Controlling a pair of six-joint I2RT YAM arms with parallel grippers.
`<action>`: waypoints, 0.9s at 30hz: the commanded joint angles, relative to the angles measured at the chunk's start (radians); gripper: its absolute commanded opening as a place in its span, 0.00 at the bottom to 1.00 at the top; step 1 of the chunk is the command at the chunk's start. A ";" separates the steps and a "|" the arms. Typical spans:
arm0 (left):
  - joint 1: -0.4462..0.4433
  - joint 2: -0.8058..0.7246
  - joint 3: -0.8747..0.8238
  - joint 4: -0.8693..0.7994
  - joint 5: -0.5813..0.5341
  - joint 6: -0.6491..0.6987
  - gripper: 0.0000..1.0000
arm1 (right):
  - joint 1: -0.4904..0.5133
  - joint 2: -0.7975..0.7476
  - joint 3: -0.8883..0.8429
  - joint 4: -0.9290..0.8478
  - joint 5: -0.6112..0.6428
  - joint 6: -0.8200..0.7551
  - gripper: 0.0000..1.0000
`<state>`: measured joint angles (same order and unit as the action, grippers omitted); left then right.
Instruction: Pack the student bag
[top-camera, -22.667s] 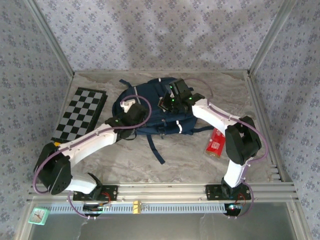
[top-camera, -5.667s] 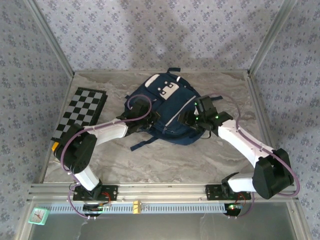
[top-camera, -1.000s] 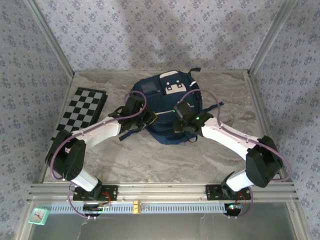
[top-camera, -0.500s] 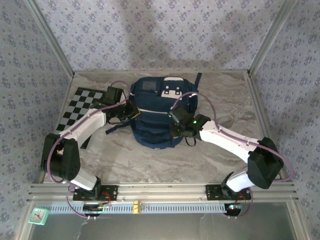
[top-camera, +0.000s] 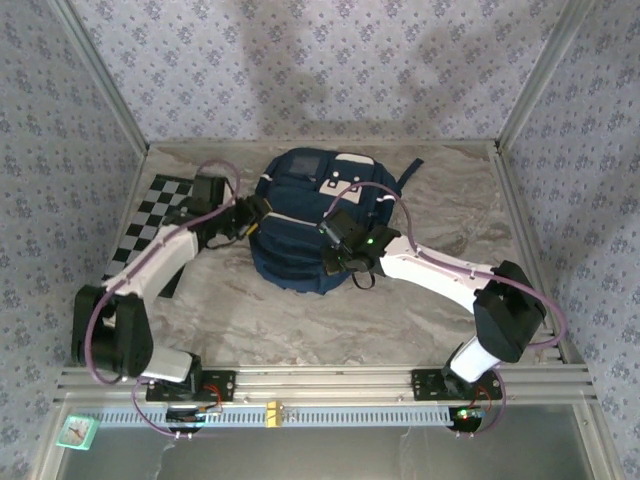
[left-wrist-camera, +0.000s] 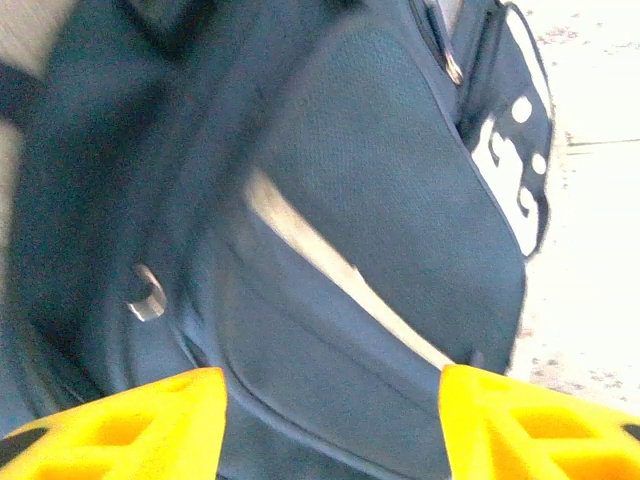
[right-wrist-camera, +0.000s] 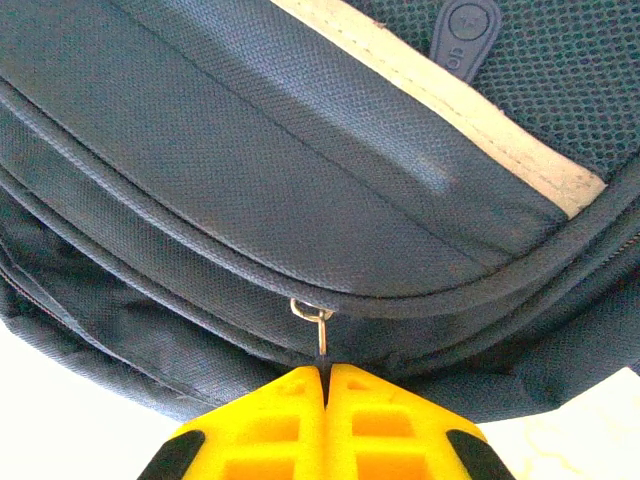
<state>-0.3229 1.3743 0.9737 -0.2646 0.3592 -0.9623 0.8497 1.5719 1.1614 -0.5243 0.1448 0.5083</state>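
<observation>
Spanning 12 to 6 o'clock, the navy student bag (top-camera: 295, 260) wears white patches toward 12. Left end effector (left-wrist-camera: 330, 400) gapes, empty; right end effector (right-wrist-camera: 325, 385) pinches a zipper pull (right-wrist-camera: 321, 335).

The backpack (top-camera: 300, 245) is navy blue with white patches, and a thin pale stripe runs across it just ahead of the left end effector (left-wrist-camera: 330, 425). The fingers (right-wrist-camera: 265, 425) of both end effectors are bright yellow. A silver zip pull (right-wrist-camera: 311, 312) sits at the tips of the right end effector (right-wrist-camera: 325, 385). To the left of the left end effector lies a black-and-white checked board (top-camera: 150, 222). The bench (top-camera: 300, 325) is marbled beige-grey, and the walls (top-camera: 300, 70) are pale lilac with small flowers.
</observation>
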 joint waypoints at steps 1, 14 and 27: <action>-0.110 -0.039 -0.066 0.107 -0.062 -0.243 0.62 | 0.002 -0.009 0.004 -0.058 0.041 0.026 0.00; -0.313 0.142 -0.047 0.285 -0.227 -0.530 0.62 | -0.009 -0.036 -0.014 -0.049 0.055 0.043 0.00; -0.321 0.205 0.040 0.174 -0.349 -0.511 0.24 | -0.025 -0.015 0.013 -0.097 0.091 0.021 0.00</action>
<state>-0.6556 1.5734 0.9588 -0.0631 0.0963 -1.4872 0.8322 1.5650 1.1564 -0.5373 0.1871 0.5343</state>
